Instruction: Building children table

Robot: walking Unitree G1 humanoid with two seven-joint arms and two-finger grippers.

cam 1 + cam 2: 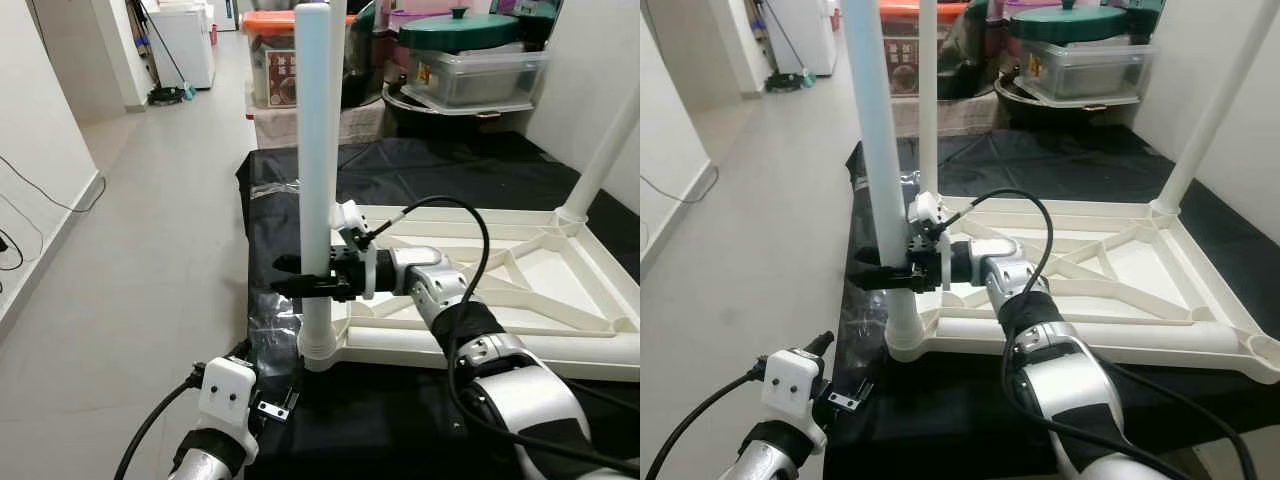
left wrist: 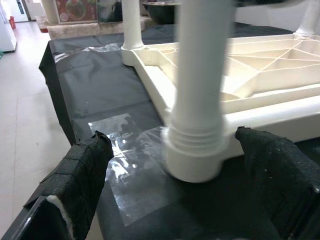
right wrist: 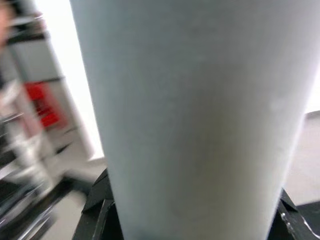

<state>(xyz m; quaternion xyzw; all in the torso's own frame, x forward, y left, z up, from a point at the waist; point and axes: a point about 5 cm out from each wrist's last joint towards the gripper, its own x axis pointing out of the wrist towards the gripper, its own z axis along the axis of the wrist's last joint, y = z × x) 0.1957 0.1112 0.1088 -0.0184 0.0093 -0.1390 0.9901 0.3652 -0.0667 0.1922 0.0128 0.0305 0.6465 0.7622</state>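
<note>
A white plastic children's table [image 1: 520, 300] lies upside down on a black cloth [image 1: 420, 160]. Its near-left leg [image 1: 314, 150], a pale round tube, stands upright in the corner socket [image 1: 318, 350]. My right gripper [image 1: 310, 278] is shut on this leg a little above the socket, and the right wrist view has the leg [image 3: 195, 115] pressed close between the black fingers. My left gripper [image 2: 172, 142] is open, low at the near corner. Its fingers [image 2: 85, 165] stand wide apart on either side of the leg's threaded base [image 2: 195, 150] without touching it.
Two more legs stand upright at the far left [image 1: 928, 100] and far right [image 1: 605, 150] corners. Storage boxes with a green lid [image 1: 460, 30] and an orange lid [image 1: 270, 20] are stacked behind. Tiled floor [image 1: 150, 220] runs along the left, with a cable [image 1: 40, 195] by the wall.
</note>
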